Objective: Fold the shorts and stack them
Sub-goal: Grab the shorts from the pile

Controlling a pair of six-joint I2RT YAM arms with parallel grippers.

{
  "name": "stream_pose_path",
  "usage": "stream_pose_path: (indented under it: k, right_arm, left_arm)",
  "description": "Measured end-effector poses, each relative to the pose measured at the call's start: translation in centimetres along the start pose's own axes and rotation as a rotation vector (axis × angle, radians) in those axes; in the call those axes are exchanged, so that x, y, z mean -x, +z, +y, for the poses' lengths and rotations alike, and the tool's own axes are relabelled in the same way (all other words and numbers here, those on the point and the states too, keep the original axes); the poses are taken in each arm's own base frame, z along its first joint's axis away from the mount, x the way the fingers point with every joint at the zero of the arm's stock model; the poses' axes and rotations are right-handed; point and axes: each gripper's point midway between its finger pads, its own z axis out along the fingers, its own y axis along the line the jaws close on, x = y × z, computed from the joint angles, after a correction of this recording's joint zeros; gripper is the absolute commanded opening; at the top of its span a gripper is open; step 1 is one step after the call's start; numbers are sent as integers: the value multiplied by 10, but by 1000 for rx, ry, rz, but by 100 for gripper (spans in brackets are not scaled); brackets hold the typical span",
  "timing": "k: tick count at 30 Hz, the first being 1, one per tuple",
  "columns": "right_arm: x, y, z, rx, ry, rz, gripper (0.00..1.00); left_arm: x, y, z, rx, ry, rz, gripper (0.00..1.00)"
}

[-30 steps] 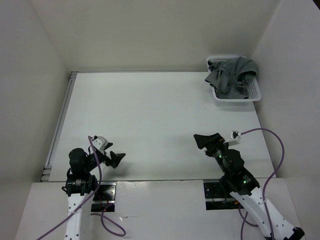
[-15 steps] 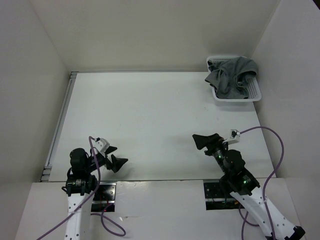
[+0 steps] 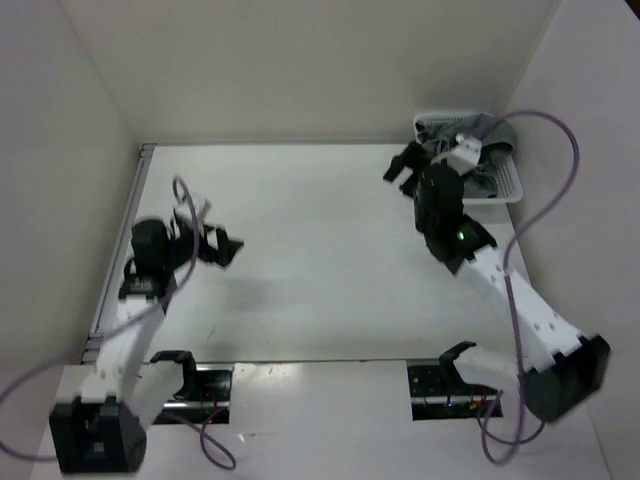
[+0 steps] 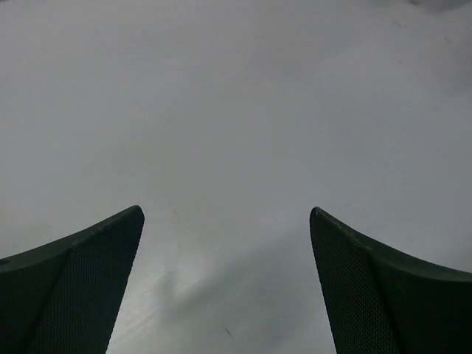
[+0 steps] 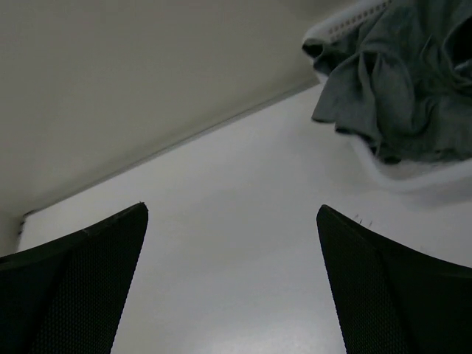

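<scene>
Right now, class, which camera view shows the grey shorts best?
The right wrist view: the shorts fill its upper right, crumpled and spilling over the white basket. The top external view shows them small, in the far right corner, partly behind the right arm. The left wrist view shows no recognisable shorts.
</scene>
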Motion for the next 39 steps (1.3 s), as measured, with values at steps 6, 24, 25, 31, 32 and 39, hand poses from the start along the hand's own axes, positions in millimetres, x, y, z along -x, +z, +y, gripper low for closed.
stream_pose_path:
  k: [6, 24, 25, 31, 32, 39]
  right_arm:
    - [24, 110, -89, -225, -37, 31, 100]
    - [-34, 250, -224, -646, -331, 241, 100]
    - [-39, 253, -233, -668, -340, 255, 100]
    - [-52, 258, -276, -778, -363, 294, 100]
    - [-51, 258, -280, -789, -363, 293, 100]
    - [-39, 275, -297, -799, -345, 263, 85]
  left_arm:
    - [98, 79, 81, 99, -50, 89, 100]
    - [-5, 122, 47, -2, -189, 458, 100]
    - [-7, 122, 48, 1, -191, 465, 100]
    - [-16, 124, 52, 17, -198, 488, 100]
    - [-16, 124, 52, 19, -197, 488, 100]
    - [-19, 125, 55, 28, -197, 495, 100]
